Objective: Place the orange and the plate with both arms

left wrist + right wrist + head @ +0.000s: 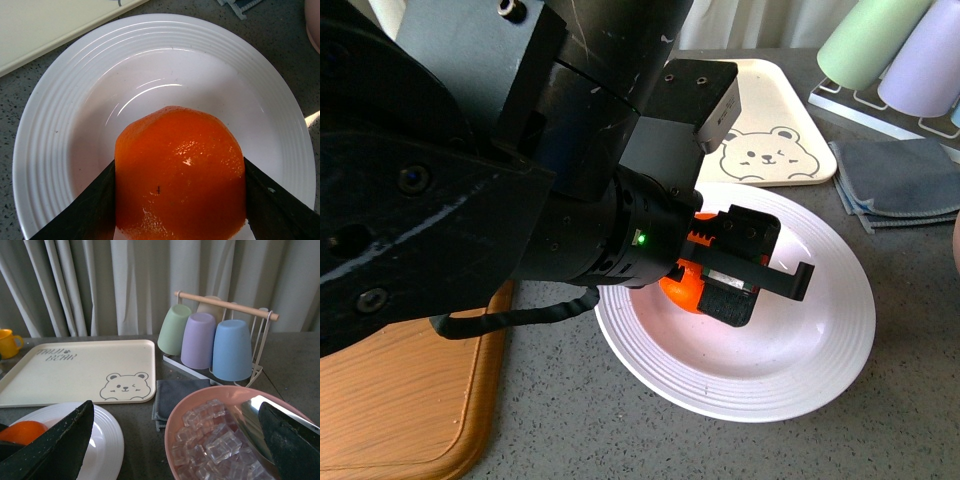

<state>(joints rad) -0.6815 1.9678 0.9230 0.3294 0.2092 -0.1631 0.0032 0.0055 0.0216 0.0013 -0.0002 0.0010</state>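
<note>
Orange (pixel 180 170): clamped between the fingers of left gripper (pixel 180 207), over the well of white plate (pixel 820 370), toward its 9 o'clock side. Right gripper (pixel 170 445): fingers spread wide above pink bowl (pixel 200 392) of ice cubes (pixel 210 440). Bear-print tray (pixel 770 110) at the plate's 12 o'clock.

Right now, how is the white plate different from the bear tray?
The plate is round and white; the tray is rectangular and cream. The plate has ridged rings on its rim; the tray has a bear drawing. Both lie flat on the grey table.
</note>
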